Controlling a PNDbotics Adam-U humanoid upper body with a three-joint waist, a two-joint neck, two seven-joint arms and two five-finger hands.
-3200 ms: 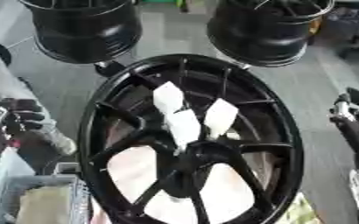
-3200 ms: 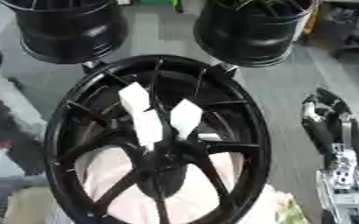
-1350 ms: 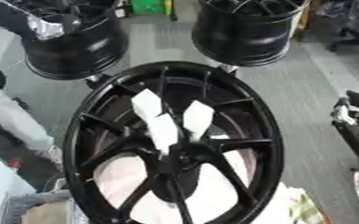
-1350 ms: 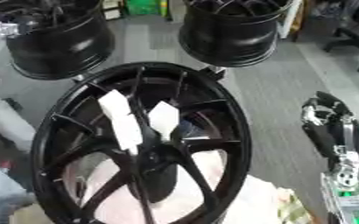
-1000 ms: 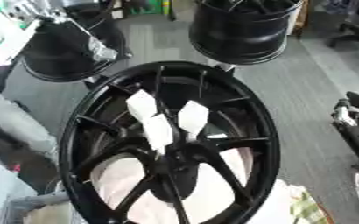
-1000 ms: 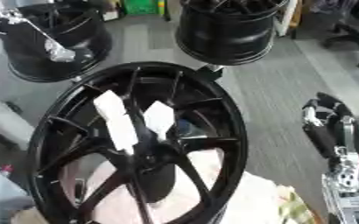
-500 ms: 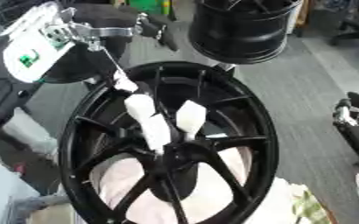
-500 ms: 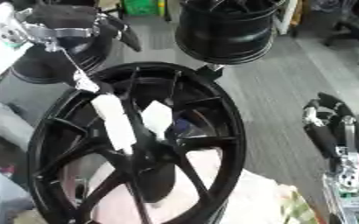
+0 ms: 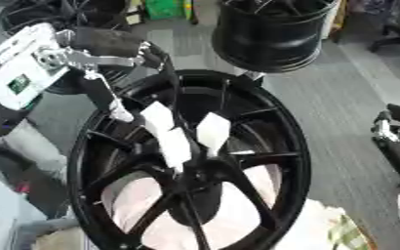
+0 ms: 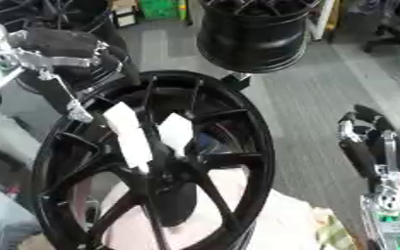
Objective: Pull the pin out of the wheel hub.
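Three white blocks are standing up among the spokes of the wheel hub, just far of its centre. I am taking the leftmost block for the pin, though either of the others could equally be it. The hub itself is filling the middle of the scene, lying tilted on a pale cloth.

I am bringing my left hand in from the far left. One slim finger is stretching straight down with its pale tip just beside the leftmost block, over the rim, and the hand is wide open, holding nothing. My right hand is idling at the right edge, fingers relaxed and up, holding nothing.

I am judging the pin to be light and rigid, probably seated snugly between the spokes. I am planning to pinch its free upper end across the flat faces and draw along its length, since a sideways tug could bend or jam it. The hub is looking heavy and stiff, so it should stay put.

Around the hub a grey floor is showing. Two more black wheel barrels are standing at the far side, one far right of centre and one at the far left, close behind my arm, so I am watching my clearance there.
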